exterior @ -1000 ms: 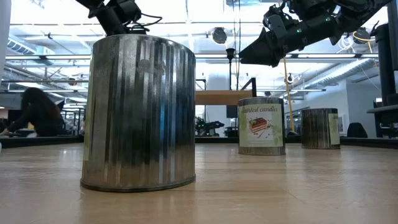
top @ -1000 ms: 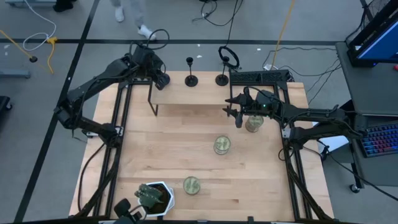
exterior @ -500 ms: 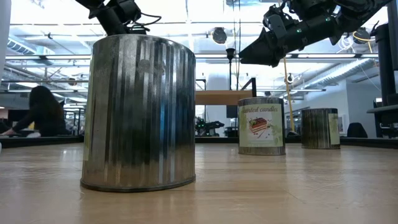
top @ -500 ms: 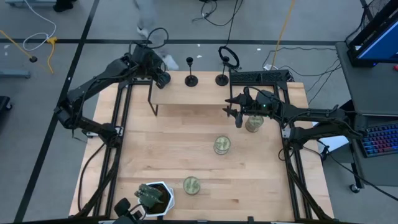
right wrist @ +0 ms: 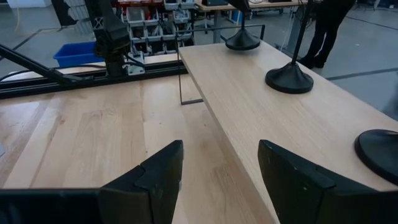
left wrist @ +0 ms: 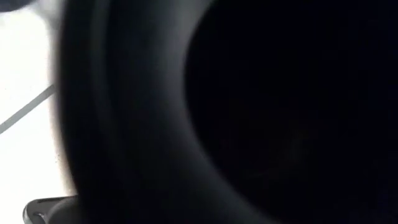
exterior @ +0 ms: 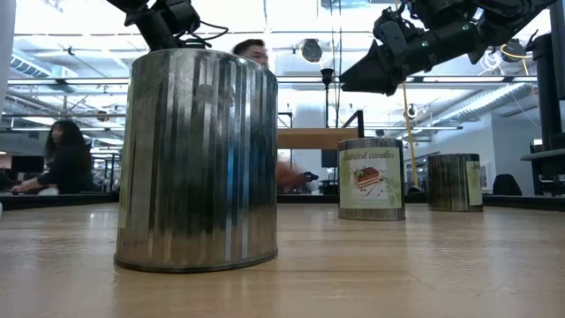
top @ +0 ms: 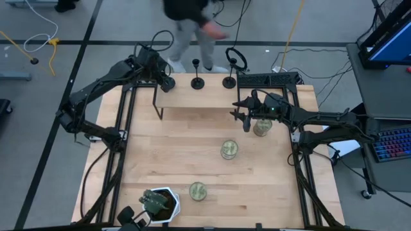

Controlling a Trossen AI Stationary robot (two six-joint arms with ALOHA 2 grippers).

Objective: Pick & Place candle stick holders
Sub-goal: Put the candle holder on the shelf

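Two black candle stick holders point(top: 197, 82) point(top: 229, 81) stand on their disc bases on the far part of a raised wooden shelf point(top: 205, 97). The right wrist view shows three disc bases in a row on that shelf point(right wrist: 379, 146) point(right wrist: 289, 78) point(right wrist: 242, 40). My left gripper point(top: 166, 82) is over the shelf's far left corner, above the farthest of these bases. Something dark and round fills its wrist view point(left wrist: 249, 112). My right gripper point(right wrist: 217, 155) is open and empty, in the air beside the shelf's near edge point(top: 244, 120).
A person point(top: 189, 19) stands at the table's far edge, a hand point(top: 218, 32) close to the holders. Three pale green-gold tins point(top: 262, 126) point(top: 229, 149) point(top: 198, 190) stand on the table. A white pot with a plant point(top: 160, 202) is at the near left.
A person has walked up to the table's far edge, behind the holders, and now also shows in the low view behind the big tin. Both arms and the holders have kept still.
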